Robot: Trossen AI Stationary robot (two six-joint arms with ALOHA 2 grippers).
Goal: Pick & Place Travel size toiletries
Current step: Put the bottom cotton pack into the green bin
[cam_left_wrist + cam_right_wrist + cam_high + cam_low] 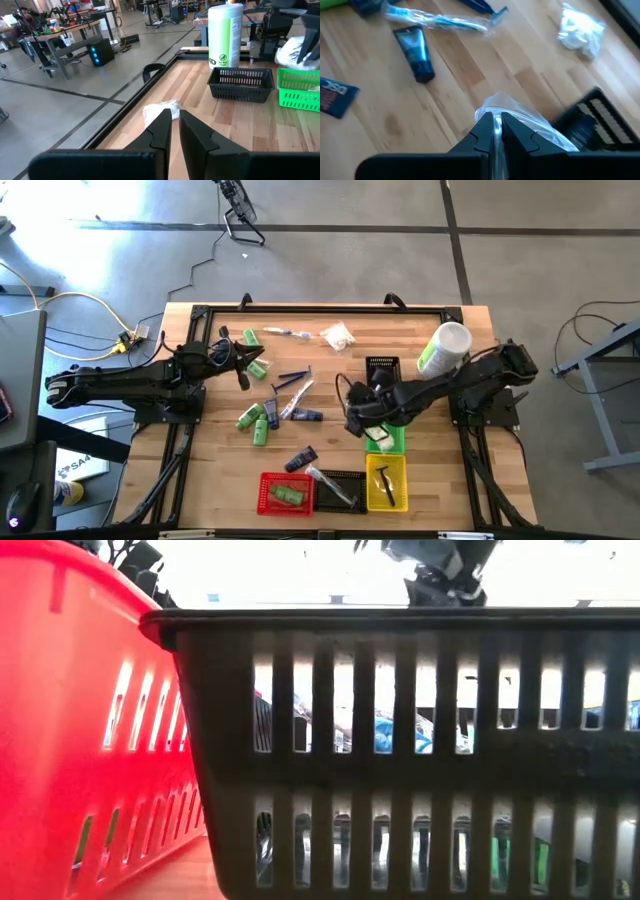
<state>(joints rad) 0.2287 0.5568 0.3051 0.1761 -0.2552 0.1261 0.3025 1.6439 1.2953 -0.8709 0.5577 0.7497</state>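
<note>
Right claw (496, 131) gripping a clear plastic packet (520, 116); left claw (174, 131) idling, pinched nearly shut on nothing.

You are holding the packet above the bare wood, with the green basket (385, 440) just beside the right claw and a black basket (592, 120) just beyond it. Ahead of that claw are lying a navy tube (415, 54), a wrapped toothbrush (437, 20) and a white packet (580, 29). Past the left claw you are facing that same white packet (159, 110).
</note>
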